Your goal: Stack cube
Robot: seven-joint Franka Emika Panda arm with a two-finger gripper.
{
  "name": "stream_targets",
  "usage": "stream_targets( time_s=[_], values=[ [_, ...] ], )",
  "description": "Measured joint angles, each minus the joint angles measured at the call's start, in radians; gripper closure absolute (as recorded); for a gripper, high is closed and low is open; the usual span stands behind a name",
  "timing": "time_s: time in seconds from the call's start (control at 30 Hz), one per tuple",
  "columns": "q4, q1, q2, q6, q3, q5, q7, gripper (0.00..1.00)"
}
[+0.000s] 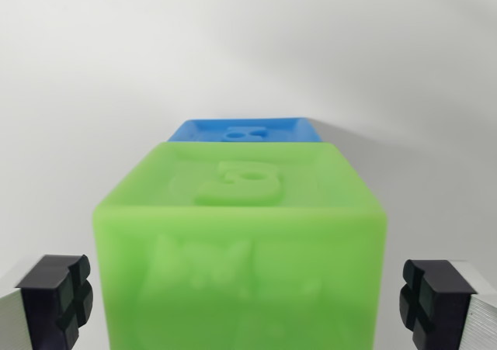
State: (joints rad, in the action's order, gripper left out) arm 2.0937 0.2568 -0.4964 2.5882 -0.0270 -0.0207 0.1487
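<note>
I had the green cube (241,249) centred between the gripper (248,299) fingers, with the pads (58,299) standing off either side face and a visible gap on both, so the gripper was spread and gripping nothing. Left and right gaps looked about even, which I judged was deliberate: equal opening on both faces keeps the block from skewing when released. The green cube had an embossed character on its side face, some relief on the near face too blurred to read. The blue cube (248,130) was mostly hidden by it, only its side face showing past the green one's far edge; I couldn't tell whether the two were touching or just close, and no table edge or corner was in frame to place them against. The wrist was above and looking down on the cubes, so the fingers straddled the green cube. My read: green had already been released. Risk I flagged was a finger nudging the green block if the withdrawal went off-centre.
</note>
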Motion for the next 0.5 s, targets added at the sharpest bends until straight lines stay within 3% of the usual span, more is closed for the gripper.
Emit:
stream_targets(
  time_s=[0.5],
  values=[
    [0.006,0.000,0.083,-0.076,-0.001,0.001,0.000,0.00]
  ],
)
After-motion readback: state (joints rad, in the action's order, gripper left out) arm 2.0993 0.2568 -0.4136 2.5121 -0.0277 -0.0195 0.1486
